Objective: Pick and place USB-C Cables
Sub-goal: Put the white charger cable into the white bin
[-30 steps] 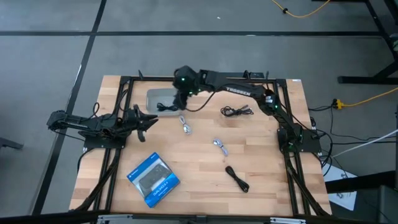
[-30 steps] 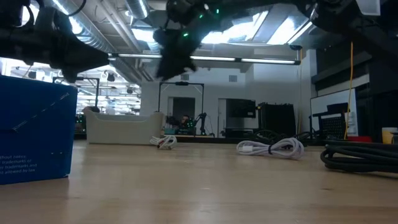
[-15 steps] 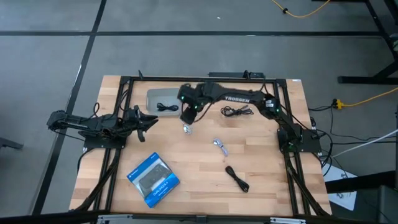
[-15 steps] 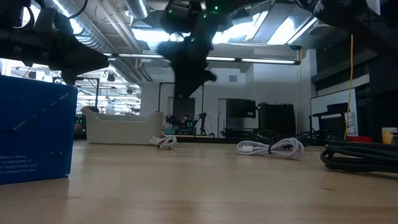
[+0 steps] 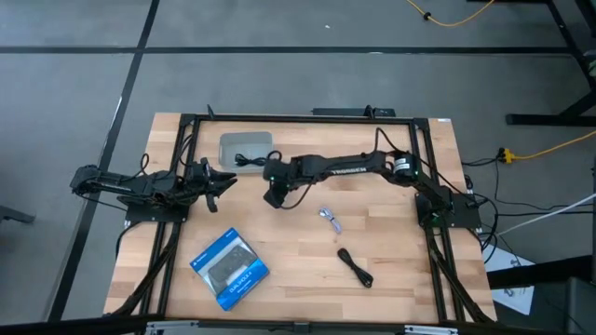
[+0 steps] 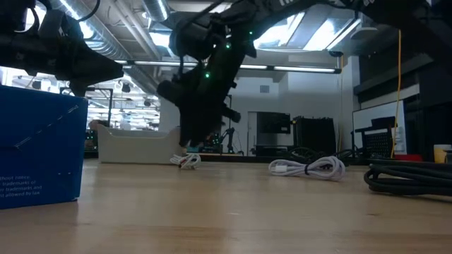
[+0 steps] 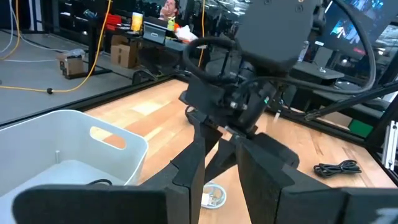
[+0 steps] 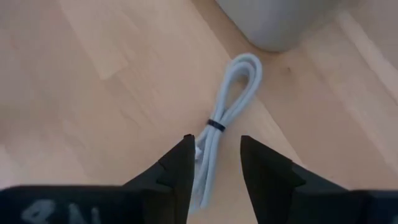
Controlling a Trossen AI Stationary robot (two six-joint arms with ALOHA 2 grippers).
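A folded white cable [image 8: 222, 127], tied at its middle by a dark band, lies on the table [image 5: 400, 270] just beside the grey bin [image 5: 244, 147]. The right gripper [image 8: 214, 165] hangs directly over it, fingers [image 8: 176, 169] spread, one to each side of the cable's lower end, not pinching it. In the low view the cable [image 6: 187, 161] shows on the wood just below the gripper [image 6: 189, 137].

The right arm [image 5: 349, 167] reaches flat and long across the table from its base at the right edge, wrist bent down at the end. The left arm [image 5: 140, 185] waits at the left edge, stretched level, with its gripper [image 5: 223, 180] pointing toward the bin; its fingers [image 7: 264, 171] stand apart with nothing between them.

At least four cables show. One black coil [image 5: 246, 159] lies in the bin. The white one sits under the right gripper, hidden from above. A second whitish cable [image 5: 330, 219] lies at mid-table. A stubby black bundle [image 5: 355, 268] lies nearer the front edge. From the left wrist, another black cable shows on the table beyond the right arm; whether it is one of these cannot be told.

One blue-and-black box [image 5: 229, 268] lies front left.
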